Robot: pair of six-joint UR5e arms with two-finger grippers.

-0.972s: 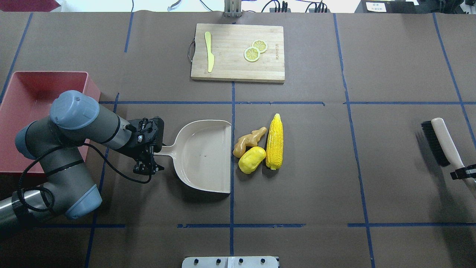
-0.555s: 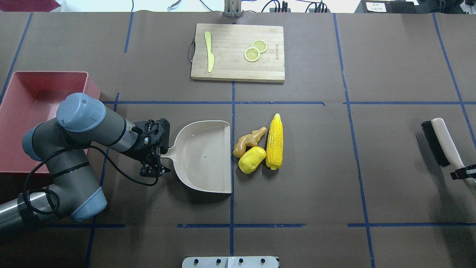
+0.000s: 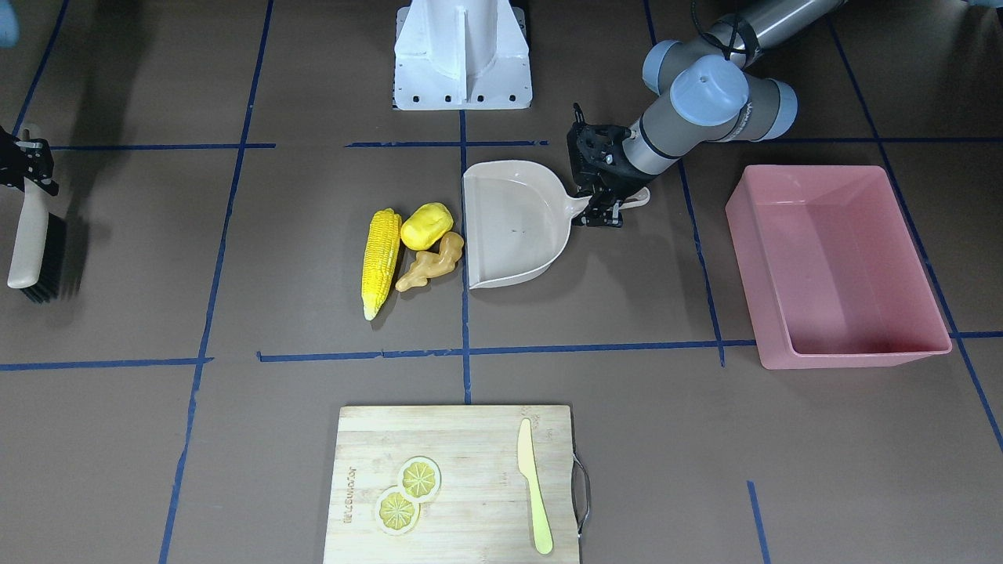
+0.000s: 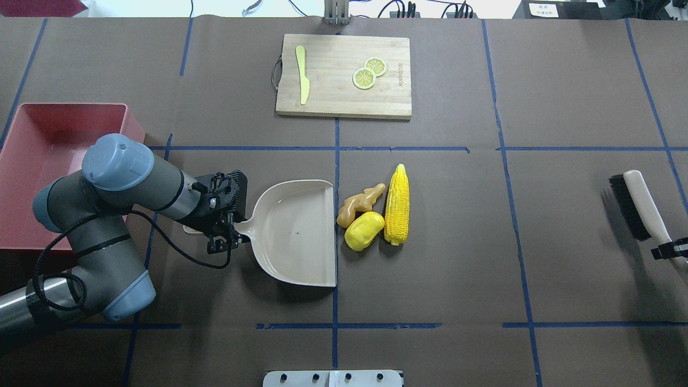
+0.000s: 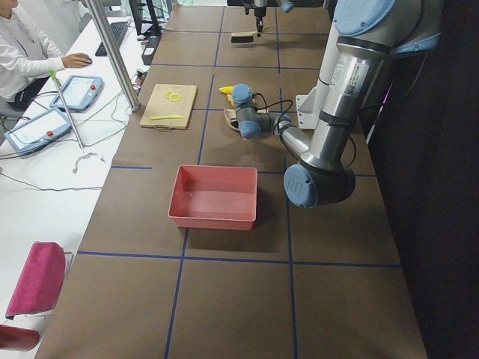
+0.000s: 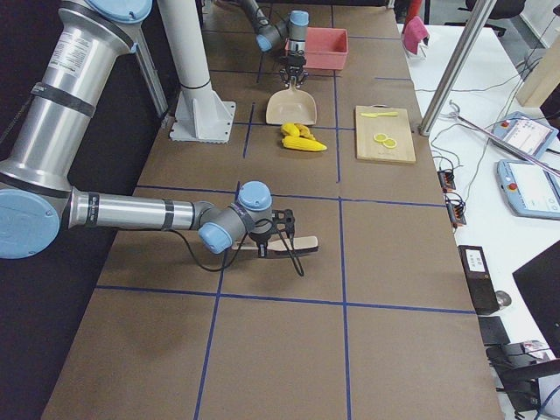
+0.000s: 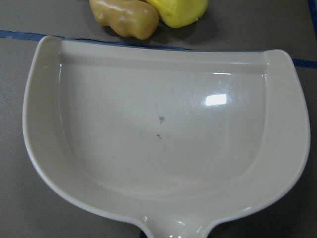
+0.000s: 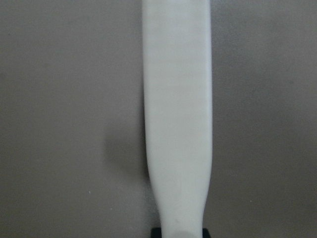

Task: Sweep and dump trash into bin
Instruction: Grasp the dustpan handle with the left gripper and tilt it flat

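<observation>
At the left edge of the table: pink bin (image 4: 67,129), open side up, well apart from the trash. At the far side, centre: wooden cutting board (image 4: 333,91). Left of centre: beige dustpan (image 4: 295,231), open lip facing right, handle clamped in the left gripper (image 4: 223,242). At the right edge: brush (image 4: 642,207), handle pinched in the right gripper (image 4: 669,250). Just right of the lip, bunched together: corn cob (image 4: 397,204) rightmost, yellow lump (image 4: 364,230) nearer, ginger root (image 4: 357,204) farther.
</observation>
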